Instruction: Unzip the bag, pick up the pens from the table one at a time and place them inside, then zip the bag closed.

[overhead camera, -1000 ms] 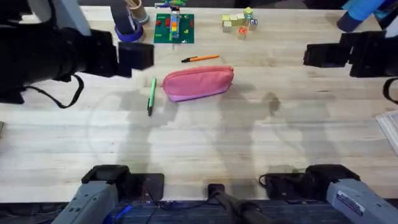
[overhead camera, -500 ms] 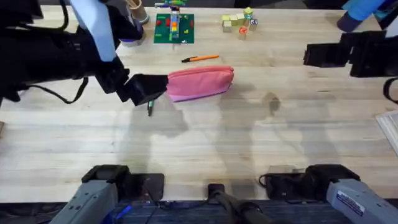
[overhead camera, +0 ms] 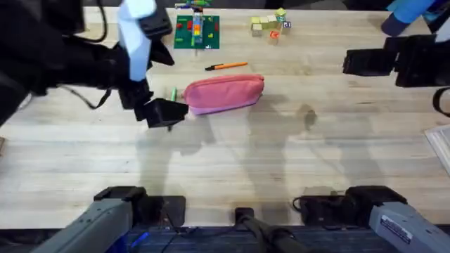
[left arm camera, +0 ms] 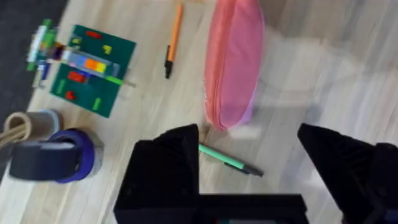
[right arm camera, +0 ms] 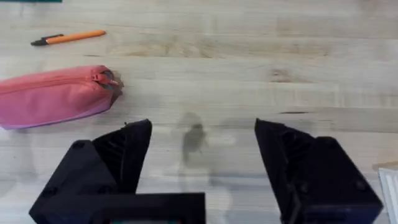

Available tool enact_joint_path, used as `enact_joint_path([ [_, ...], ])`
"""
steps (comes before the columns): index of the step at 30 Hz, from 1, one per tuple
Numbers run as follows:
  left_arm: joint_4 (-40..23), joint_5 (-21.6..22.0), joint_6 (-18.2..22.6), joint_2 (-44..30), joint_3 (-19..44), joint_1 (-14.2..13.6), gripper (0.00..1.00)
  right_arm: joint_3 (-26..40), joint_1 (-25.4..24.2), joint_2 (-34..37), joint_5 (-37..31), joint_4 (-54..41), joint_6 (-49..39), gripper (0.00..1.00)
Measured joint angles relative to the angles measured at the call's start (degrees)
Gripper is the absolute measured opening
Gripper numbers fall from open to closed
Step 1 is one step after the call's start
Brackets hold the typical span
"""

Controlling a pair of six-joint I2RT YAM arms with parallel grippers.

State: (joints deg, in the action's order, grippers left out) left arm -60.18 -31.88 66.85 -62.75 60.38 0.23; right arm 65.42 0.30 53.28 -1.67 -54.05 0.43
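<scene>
Pale wooden planks make the surface (overhead camera: pixel 232 161), and the pink bag (overhead camera: pixel 225 93) lies on it toward the far side, with its zipper shut. One orange pen (overhead camera: pixel 226 67) rests just beyond the bag, and one green pen (left arm camera: pixel 230 161) lies close to the bag's end. The left claw (left arm camera: pixel 249 155) hangs above the green pen, fingers apart and empty. The right claw (right arm camera: pixel 202 162) waits well apart, also spread and empty. I judge the task barely begun: unzipping, both pens and closing all remain.

No text, label, brand, number or sign can be read on anything here.
</scene>
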Motion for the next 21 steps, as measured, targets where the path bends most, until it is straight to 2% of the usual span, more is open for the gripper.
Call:
enact_joint_path([
  [7,2.11,0.11,3.2,-8.3,0.0,0.0,0.993,0.0,0.0,1.01,0.0,-0.01,0.02,0.996],
  [21,9.37,-1.32,3.93,-20.71,0.0,0.0,0.993,0.01,0.0,1.01,0.0,-0.01,0.02,0.996],
])
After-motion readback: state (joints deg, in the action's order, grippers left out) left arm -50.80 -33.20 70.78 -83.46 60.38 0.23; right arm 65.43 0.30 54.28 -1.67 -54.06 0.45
